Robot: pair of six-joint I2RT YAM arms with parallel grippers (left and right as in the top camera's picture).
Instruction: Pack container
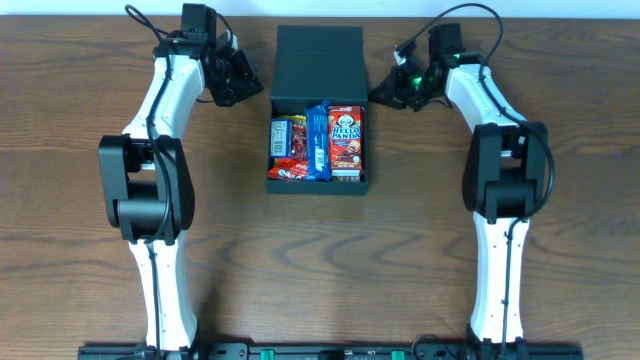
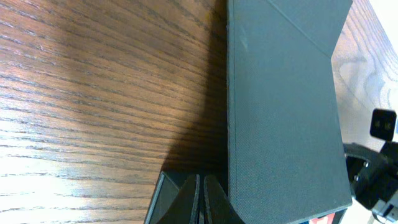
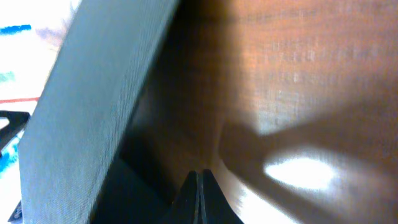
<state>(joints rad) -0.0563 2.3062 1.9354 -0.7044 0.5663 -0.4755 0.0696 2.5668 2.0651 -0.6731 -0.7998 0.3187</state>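
Dark container [image 1: 320, 50] sits between left end effector [image 1: 245, 88] and right end effector [image 1: 382, 92], both pinched together, arms outstretched.

Dark brown wood-grain table [image 1: 80, 280], black rail [image 1: 330, 352] running along its near edge

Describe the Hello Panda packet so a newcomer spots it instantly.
Find the dark container lying open at the centre of the overhead view. Against its right wall lies the Hello Panda packet: red, the widest inside, with its name in white letters, beside a narrower blue packet.
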